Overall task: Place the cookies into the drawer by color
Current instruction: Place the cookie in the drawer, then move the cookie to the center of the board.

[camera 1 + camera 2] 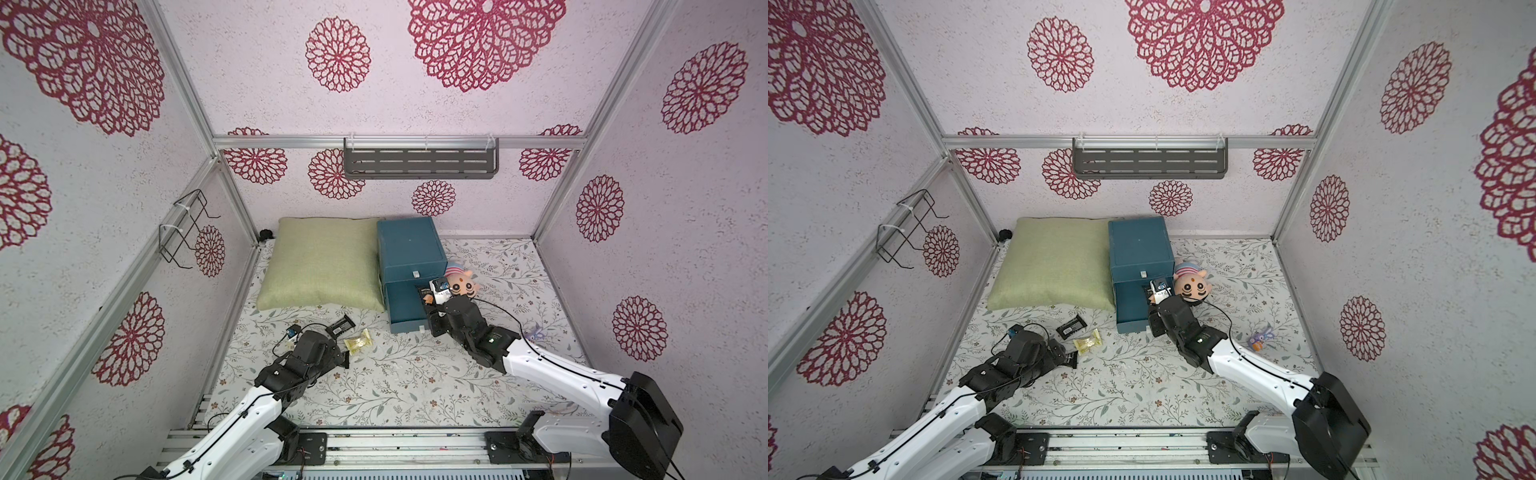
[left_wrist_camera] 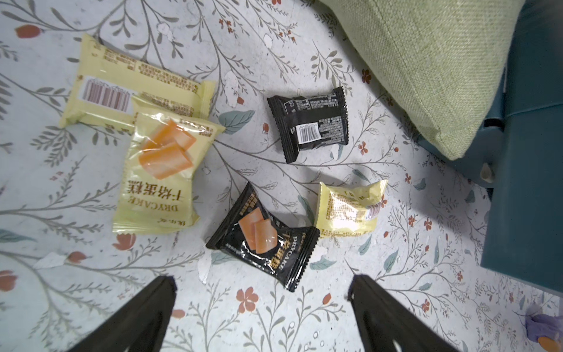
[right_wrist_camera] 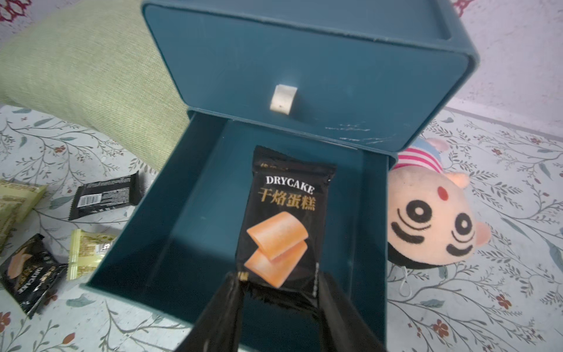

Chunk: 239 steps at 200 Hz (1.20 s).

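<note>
Right gripper pinches a black DRYCAKE packet over the open teal drawer; next I release, then fetch the black packet at eight o'clock.

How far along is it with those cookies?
Done: one drawer is pulled open, seemingly empty. In hand: the right tool holds a black packet over it. Left: two black packets and three yellow packets on the table below the open left tool. The shut drawer may hide more.

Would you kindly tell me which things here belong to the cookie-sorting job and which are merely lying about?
Job: black Drycake packet in the right hand, open drawer, teal drawer chest, loose black packets, yellow packets.
Lying about: green cushion, peach plush toy, small purple toy.
</note>
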{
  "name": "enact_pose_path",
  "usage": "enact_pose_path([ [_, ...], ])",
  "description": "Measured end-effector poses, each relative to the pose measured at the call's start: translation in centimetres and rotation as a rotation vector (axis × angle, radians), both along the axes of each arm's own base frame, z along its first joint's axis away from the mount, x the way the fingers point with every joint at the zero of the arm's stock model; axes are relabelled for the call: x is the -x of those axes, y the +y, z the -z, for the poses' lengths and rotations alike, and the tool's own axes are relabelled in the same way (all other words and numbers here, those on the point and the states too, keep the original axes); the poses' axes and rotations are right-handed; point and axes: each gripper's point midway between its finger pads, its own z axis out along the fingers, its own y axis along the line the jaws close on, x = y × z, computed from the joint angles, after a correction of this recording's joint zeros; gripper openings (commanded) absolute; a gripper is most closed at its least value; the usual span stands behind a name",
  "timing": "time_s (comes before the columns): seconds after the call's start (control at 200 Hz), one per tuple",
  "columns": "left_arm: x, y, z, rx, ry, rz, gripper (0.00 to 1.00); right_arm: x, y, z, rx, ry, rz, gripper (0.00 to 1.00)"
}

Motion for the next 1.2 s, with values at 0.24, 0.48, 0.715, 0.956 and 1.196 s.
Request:
enact_pose_path([
  [0.24, -0.9, 0.1, -0.1, -0.013, 0.012, 0.005, 0.97, -1.3, -1.0, 0.2, 0.0, 0.037, 0.039, 0.65],
  [0.48, -2.9, -0.6, -0.5, -0.012, 0.049, 0.048, 0.98, -1.3, -1.0, -0.4, -0.014, 0.048, 0.026, 0.75],
  [0.715, -4.8, -1.9, -0.5, 0.01, 0.065, 0.104, 0.98, -0.2, -1.2, -2.8, -0.068, 0.025, -0.002, 0.8],
  [0.956, -5.8, -3.2, 0.7, 0.031, 0.105, 0.153, 0.91, 2.2, -1.4, -3.9, -0.144, 0.028, -0.069, 0.8],
  [1.196, -6.2, -4.1, 2.2, 0.046, 0.144, 0.187, 0.91, 4.9, -1.2, -4.0, -0.215, 0.056, -0.157, 0.8],
])
